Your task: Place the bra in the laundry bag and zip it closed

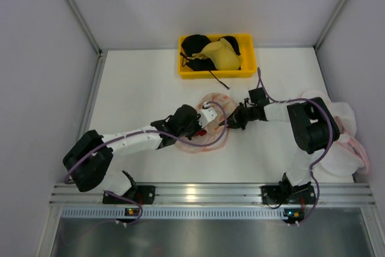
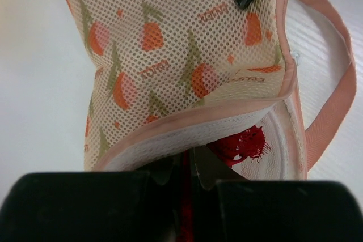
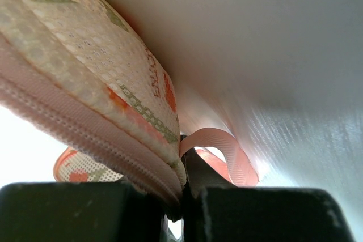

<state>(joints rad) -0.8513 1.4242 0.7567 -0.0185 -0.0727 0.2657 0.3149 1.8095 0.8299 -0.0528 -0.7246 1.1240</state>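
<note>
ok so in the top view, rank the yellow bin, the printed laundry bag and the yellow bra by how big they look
1-2. yellow bin and laundry bag: too close to rank, and part of the bag is hidden.
3. yellow bra: clearly smallest, lying inside the bin.

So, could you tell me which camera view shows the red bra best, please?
The left wrist view: the bra shows as red lace inside the bag opening. The top view gives at most a red glimpse; the right wrist view shows none.
</note>
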